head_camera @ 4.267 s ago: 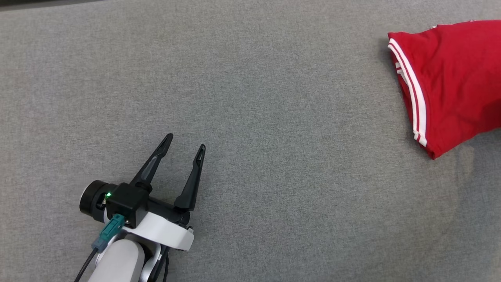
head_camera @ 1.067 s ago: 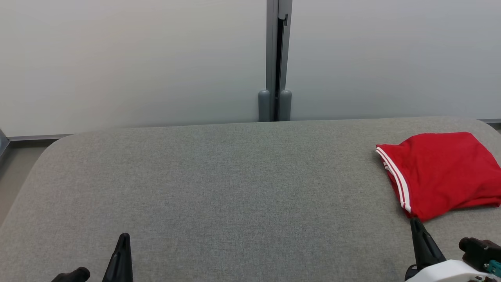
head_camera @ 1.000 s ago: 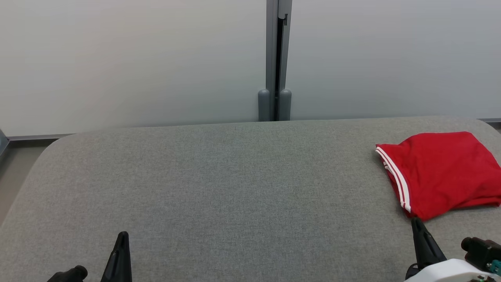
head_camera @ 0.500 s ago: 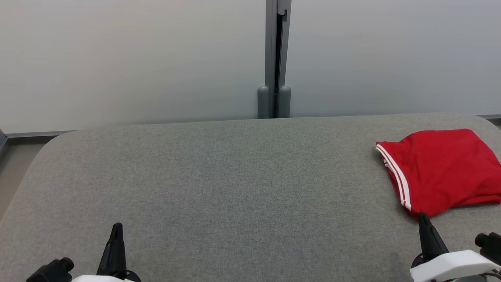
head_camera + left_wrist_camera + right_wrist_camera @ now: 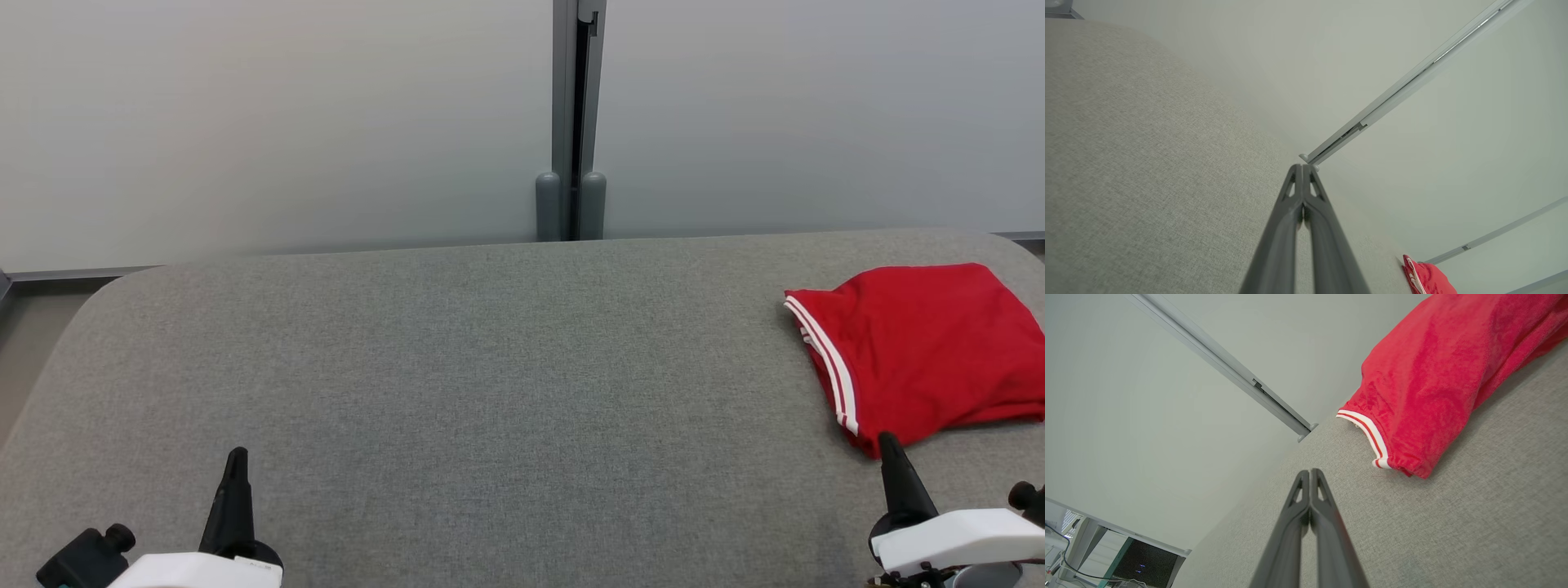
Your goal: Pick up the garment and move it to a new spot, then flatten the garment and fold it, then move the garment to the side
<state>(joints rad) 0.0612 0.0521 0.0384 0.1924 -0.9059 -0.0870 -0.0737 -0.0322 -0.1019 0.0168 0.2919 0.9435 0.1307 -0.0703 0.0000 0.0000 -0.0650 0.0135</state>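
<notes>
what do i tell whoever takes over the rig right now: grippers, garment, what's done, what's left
The left gripper is shut and empty, over the grey padded surface, far from the garment.
The right gripper is shut and empty, its tip near the garment's near corner but not touching it.
The garment lies folded at the surface's right side, striped trim towards the middle.
Done: it looks folded and set aside.
Left: seemingly nothing.
</notes>
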